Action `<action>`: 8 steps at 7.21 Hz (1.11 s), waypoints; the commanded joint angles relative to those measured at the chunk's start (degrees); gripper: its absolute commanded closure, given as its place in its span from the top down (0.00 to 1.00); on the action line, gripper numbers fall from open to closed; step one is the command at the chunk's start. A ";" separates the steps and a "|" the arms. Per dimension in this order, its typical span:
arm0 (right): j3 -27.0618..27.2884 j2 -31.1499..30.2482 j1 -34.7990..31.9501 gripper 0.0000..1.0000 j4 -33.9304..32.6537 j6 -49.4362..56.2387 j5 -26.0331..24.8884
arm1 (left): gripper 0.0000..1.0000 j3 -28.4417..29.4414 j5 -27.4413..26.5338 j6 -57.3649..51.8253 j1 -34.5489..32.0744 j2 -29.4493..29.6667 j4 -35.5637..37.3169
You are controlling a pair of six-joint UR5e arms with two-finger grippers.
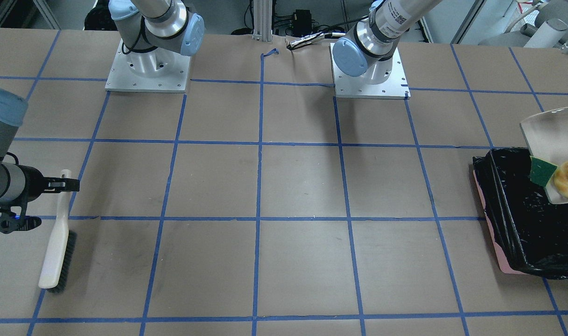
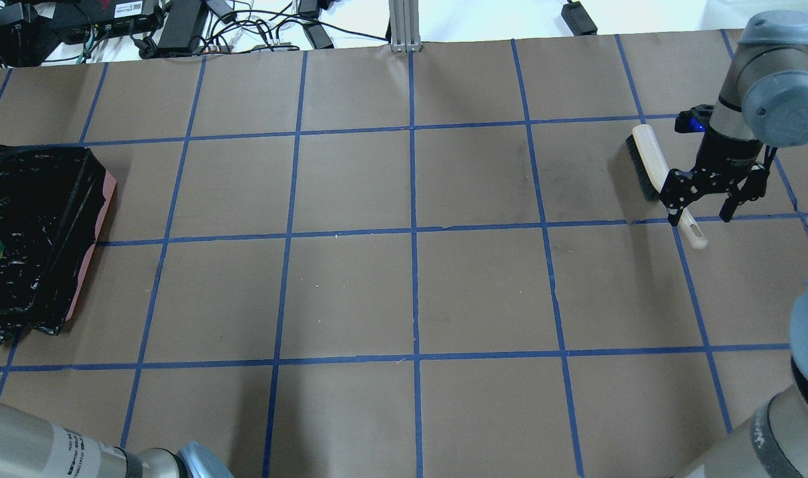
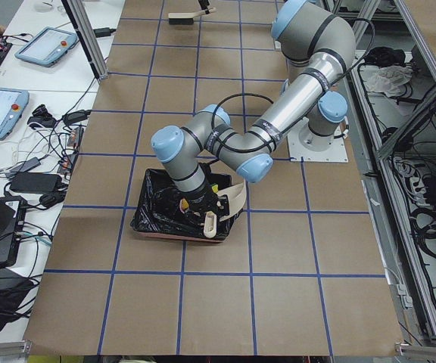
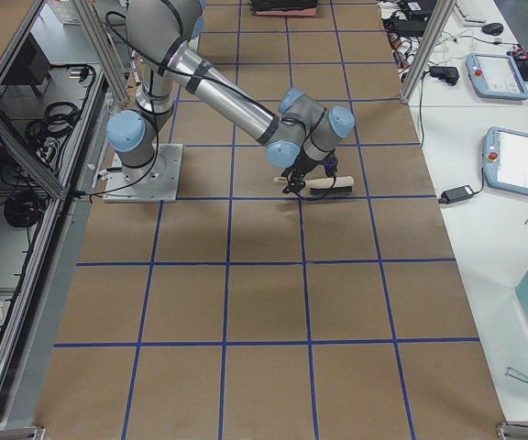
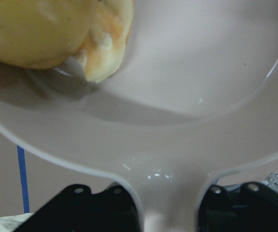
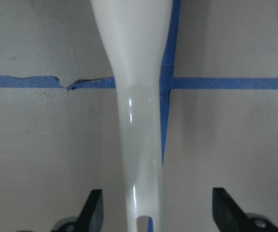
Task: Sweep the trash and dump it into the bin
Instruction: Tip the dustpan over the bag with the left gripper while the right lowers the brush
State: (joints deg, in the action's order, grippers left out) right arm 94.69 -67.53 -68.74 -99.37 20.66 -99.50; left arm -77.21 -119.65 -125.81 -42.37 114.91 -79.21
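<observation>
Brown tabletop [image 1: 302,186], left edge: left gripper [image 5: 170,217] clamps dustpan [image 1: 545,130] over bin [image 1: 512,205]; tip steeper, lip inside. Right gripper [image 2: 700,219] splayed astride brush [image 2: 645,159].

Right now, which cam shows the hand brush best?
Exterior front-facing: nearly the whole hand brush lies in clear sight, bristles and handle both. Overhead: the right end effector covers part of the handle. Right wrist: handle only. Both side views: small.
</observation>
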 commanded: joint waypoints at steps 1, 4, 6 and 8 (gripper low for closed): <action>-2.58 -5.74 -0.07 1.00 -0.12 -0.18 4.72 | 0.03 -0.40 -1.54 0.83 -0.17 0.14 0.03; -2.67 -15.83 -0.07 1.00 1.71 -0.27 7.47 | 0.04 -0.14 -4.09 0.66 -1.93 -0.56 1.42; -2.93 -17.46 -2.95 1.00 2.69 -4.19 10.09 | 0.04 -0.14 -4.80 -0.05 -3.15 -0.74 4.07; -8.18 -17.11 -13.91 1.00 6.53 -18.31 9.24 | 0.05 -0.22 -5.76 0.57 -4.21 -1.09 4.16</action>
State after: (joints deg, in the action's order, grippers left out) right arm 89.33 -84.66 -76.70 -95.30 10.39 -90.24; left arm -77.39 -124.91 -125.57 -45.81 114.13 -75.20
